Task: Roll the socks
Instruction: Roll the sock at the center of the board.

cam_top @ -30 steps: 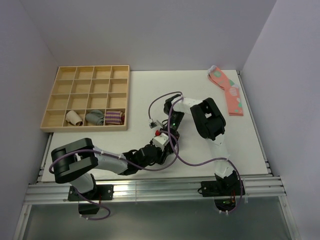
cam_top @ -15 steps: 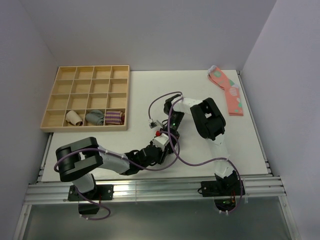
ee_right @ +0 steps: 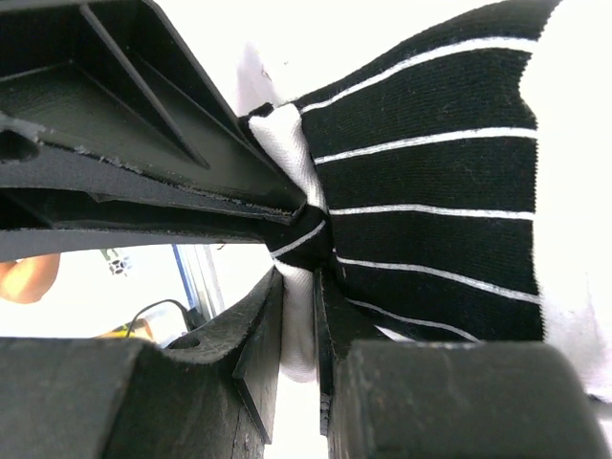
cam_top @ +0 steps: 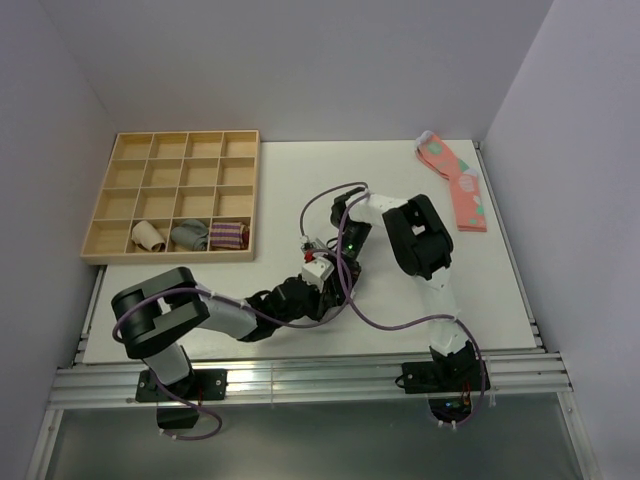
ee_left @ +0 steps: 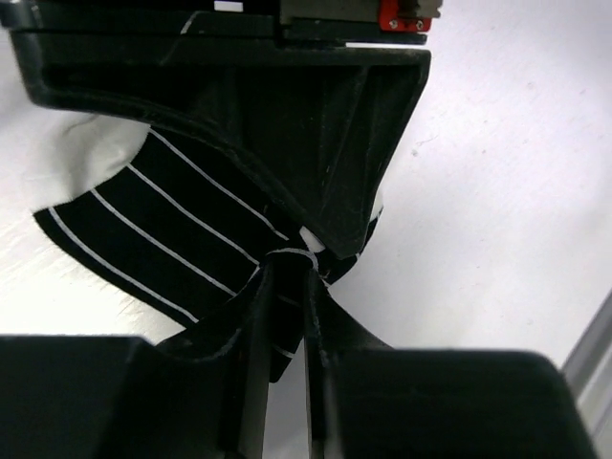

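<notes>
The socks (ee_left: 163, 225) lay on the counter (cam_top: 300, 180), just off the near right corner of the wooden tray (cam_top: 170, 256), toward the arm bases. The left jaws pinched a gathered fold beside the white trim. The right jaws were clamped on the fabric just beside that pinch. The striped knit looked light, limp and stretchy. It would probably slump or slip free unless gripped through both layers near the trim, not by a thin edge.

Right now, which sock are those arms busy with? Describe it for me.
Look at the middle of the white table, where the left end effector and the right end effector meet. Both pinch the sock: black with thin white stripes, unlike the pink socks at the far right corner.
</notes>
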`<state>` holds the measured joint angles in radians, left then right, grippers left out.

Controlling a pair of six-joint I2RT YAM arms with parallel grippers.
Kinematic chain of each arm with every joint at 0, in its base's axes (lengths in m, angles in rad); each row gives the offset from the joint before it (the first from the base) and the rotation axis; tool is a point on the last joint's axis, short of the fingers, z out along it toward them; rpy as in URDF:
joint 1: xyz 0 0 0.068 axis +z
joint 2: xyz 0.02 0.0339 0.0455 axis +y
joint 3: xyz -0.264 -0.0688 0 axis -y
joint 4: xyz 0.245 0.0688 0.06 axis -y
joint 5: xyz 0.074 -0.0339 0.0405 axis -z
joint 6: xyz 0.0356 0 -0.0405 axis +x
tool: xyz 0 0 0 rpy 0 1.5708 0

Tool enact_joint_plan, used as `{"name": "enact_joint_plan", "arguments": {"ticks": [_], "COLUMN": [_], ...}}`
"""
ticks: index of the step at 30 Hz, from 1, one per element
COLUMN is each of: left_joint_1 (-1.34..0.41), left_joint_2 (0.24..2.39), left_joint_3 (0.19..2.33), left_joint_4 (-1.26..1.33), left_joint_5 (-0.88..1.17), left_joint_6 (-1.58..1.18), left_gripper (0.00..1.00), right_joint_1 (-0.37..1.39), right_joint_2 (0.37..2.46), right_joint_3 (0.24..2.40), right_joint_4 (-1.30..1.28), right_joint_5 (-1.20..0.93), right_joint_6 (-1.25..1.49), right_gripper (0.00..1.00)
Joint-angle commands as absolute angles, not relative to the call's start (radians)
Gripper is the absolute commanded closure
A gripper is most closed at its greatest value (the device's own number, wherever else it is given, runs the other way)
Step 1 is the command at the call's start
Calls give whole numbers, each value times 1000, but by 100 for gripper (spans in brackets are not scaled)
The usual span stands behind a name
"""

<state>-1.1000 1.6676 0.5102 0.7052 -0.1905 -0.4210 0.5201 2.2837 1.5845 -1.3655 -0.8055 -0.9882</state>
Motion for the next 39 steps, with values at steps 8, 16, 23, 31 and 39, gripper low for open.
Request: {"name": "enact_joint_plan", "arguments": {"ticks": [8, 16, 23, 31, 39], "left_joint_1": [-1016, -989, -957, -861, -798], "left_joint_2": [1770, 1804, 1810, 1845, 1876], "left_joint_3": [500, 595, 629, 612, 672], "left_joint_4": [652, 430, 307, 249, 111], "left_joint_5": [18, 44, 71, 161, 252], "left_joint_6": [-529, -580, -598, -627, -601], "left_gripper": [99, 100, 100, 100, 100], "right_joint_1": [494, 428, 293, 189, 169], "right_joint_2": [2163, 2068, 1979, 1840, 1649], "right_joint_3": [1479, 1471, 1445, 1390, 1234], "right_joint_4": [-1146, -1020, -858, -767, -718], "right_joint_5": [-761, -833, -913, -943, -876], "right_joint_6": [-870, -700, -539, -477, -583], "right_gripper": [68, 55, 50, 49, 50]}}
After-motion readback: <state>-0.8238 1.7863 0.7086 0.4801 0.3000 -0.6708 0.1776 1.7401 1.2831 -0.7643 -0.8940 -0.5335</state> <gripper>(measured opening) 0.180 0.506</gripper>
